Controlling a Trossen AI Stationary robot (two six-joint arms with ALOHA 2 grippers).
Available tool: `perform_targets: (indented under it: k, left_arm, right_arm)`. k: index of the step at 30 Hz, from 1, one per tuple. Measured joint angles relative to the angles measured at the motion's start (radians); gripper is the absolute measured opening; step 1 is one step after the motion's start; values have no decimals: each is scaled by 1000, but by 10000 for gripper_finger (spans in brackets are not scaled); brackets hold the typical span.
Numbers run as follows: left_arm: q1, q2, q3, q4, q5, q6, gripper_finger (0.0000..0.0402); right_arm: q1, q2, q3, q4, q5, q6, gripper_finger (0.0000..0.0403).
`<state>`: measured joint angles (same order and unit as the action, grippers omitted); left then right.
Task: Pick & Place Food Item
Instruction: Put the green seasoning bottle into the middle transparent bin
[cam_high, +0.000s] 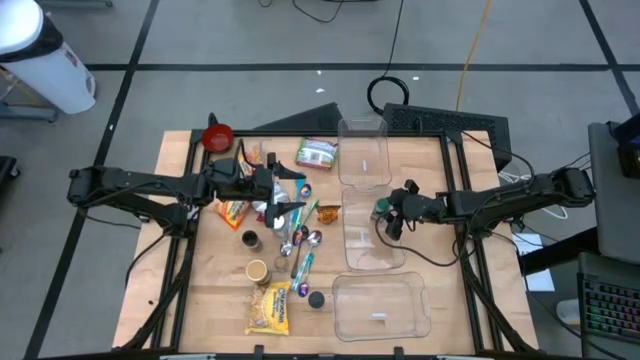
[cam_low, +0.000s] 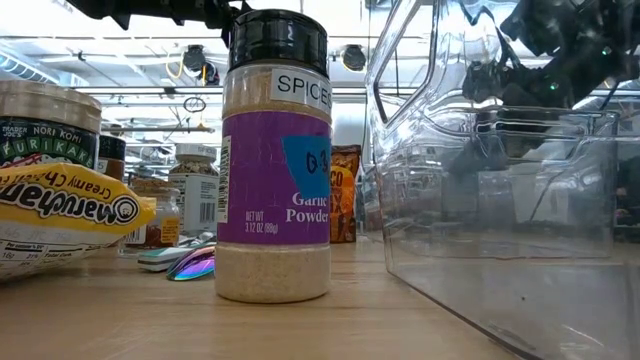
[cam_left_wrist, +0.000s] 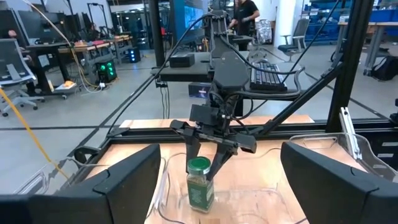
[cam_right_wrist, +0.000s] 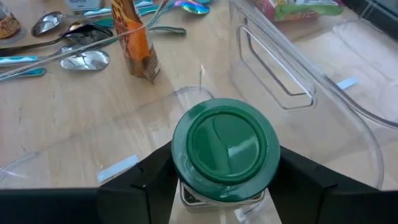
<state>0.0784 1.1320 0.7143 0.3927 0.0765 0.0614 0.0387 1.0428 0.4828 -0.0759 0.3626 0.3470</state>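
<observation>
**Green-lidded jar standing in the middle bin between the right gripper's fingers**

The wooden table is carrying everything, and the middle clear bin serves as the landmark here. It is sitting between two other clear bins: one toward the table's far edge and one toward the near edge.

The right arm is reaching in from the right side of the table, and the right gripper is hanging over the right part of the middle bin. The green-lidded spice jar is standing upright inside that bin, on its floor. In the left wrist view the two fingers are angling down on either side of the jar's lid. In the right wrist view the green lid is sitting squarely between the fingers, with the dark pads close against both sides. Whether they are clamping the jar or just spread beside it cannot be told.

The left gripper is hovering left of the middle bin, above the scattered food items and spoons, with its fingers spread apart and holding nothing.

A garlic powder bottle is standing upright just left of the near bin. A yellow noodle packet is lying farther left of it.
</observation>
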Motion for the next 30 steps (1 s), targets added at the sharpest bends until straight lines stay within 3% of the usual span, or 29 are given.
perform_targets:
  k: [6, 22, 30]
  left_arm:
    - [0, 0, 0, -2, 0, 0, 344]
    - [0, 0, 1, -4, 0, 5, 340]
    - [0, 0, 1, -9, 0, 4, 340]
  right_arm:
    - [0, 1, -2, -6, 0, -23, 235]
    - [0, -12, -2, 72, -2, -70, 237]
    - [2, -100, -2, 124, -128, -98, 237]
